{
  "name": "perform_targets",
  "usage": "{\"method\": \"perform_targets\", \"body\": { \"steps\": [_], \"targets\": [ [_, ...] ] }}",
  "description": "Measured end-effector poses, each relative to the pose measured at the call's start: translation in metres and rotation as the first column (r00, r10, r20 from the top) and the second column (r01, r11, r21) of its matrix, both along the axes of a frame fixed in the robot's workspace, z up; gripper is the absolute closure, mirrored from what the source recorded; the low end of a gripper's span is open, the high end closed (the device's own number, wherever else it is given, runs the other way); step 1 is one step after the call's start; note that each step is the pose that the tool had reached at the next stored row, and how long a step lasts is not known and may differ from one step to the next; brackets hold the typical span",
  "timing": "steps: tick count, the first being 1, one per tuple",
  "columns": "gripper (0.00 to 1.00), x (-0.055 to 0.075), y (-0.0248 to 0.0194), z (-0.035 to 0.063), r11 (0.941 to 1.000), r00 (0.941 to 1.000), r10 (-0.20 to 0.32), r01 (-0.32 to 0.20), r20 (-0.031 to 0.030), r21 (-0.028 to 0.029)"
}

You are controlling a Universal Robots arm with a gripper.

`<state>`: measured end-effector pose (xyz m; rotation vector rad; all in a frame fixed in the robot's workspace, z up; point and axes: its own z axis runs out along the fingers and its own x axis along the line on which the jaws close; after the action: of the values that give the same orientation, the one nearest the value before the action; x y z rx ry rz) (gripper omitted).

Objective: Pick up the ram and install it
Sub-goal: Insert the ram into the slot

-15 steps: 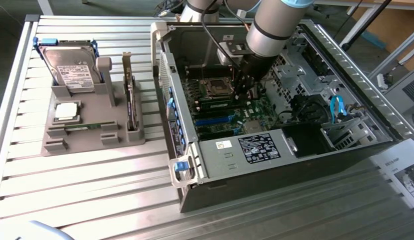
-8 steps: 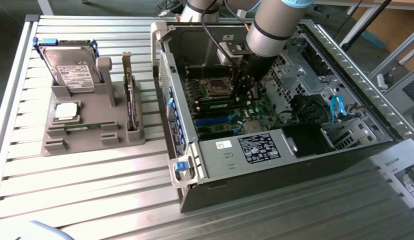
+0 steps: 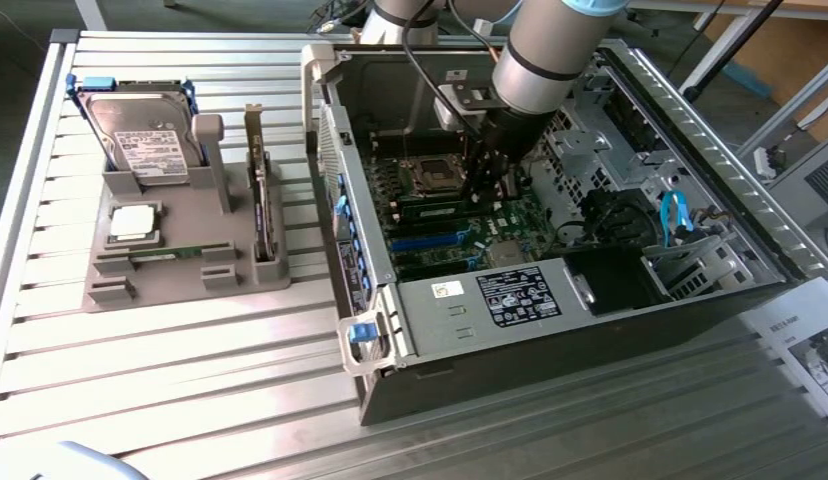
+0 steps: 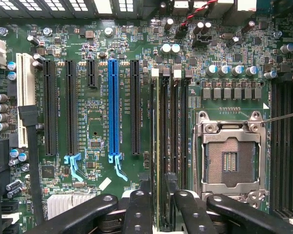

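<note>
Tool (image 4: 165, 197) fingers apart, gripping nothing, low inside the open PC case (image 3: 428, 320), upper middle of the exterior view. Ram (image 4: 158, 146) stands on edge in a memory slot beside the empty CPU socket (image 4: 229, 161), right between the fingers. I read pick and insertion as done; can't tell if it's fully latched.

Case walls (image 3: 323, 120) hem the motherboard (image 3: 434, 228) at the exterior view's centre, where the tool (image 3: 488, 192) stands; cables (image 3: 674, 215) crowd centre right. Bare table (image 3: 187, 385) lies lower left.
</note>
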<state>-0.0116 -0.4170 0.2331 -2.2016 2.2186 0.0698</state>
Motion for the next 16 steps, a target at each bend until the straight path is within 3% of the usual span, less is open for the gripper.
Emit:
{"method": "perform_targets", "body": {
  "steps": [8, 16],
  "targets": [
    [0.75, 0.000, 0.0000, 0.0050, 1.0000, 1.0000, 0.000, 0.000, 0.0000, 0.0000],
    [0.75, 0.000, 0.0000, 0.0201, 1.0000, 1.0000, 0.000, 0.000, 0.0000, -0.0001]
  ]
}}
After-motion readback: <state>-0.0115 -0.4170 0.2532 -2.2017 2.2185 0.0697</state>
